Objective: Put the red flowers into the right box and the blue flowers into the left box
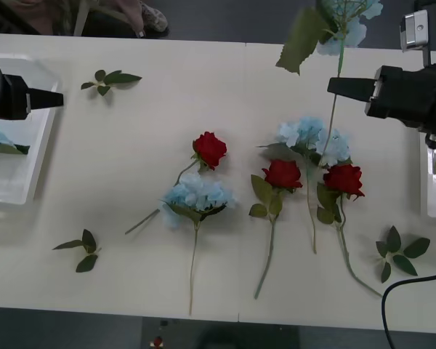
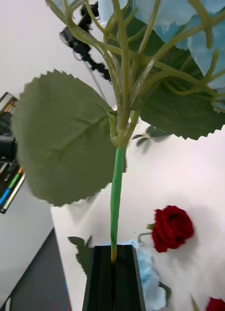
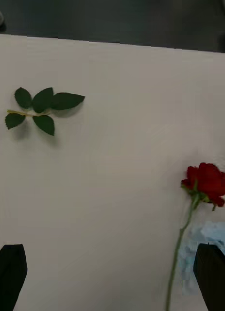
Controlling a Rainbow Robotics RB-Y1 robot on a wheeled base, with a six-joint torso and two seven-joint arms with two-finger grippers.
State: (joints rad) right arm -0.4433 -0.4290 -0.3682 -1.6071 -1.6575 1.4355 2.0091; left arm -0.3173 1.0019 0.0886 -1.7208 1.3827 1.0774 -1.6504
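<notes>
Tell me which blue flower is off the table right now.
The blue flower clamped by its stem in the right pincer, head raised over the table's far edge. The other two, one mid-table and one beside the roses, lie flat.

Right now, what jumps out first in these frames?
The right gripper, raised over the table's far right, is shut on a blue flower's stem, its head held high. Below it, three red flowers and more blue ones lie in a row mid-table. The left gripper hangs open above the left box.
</notes>
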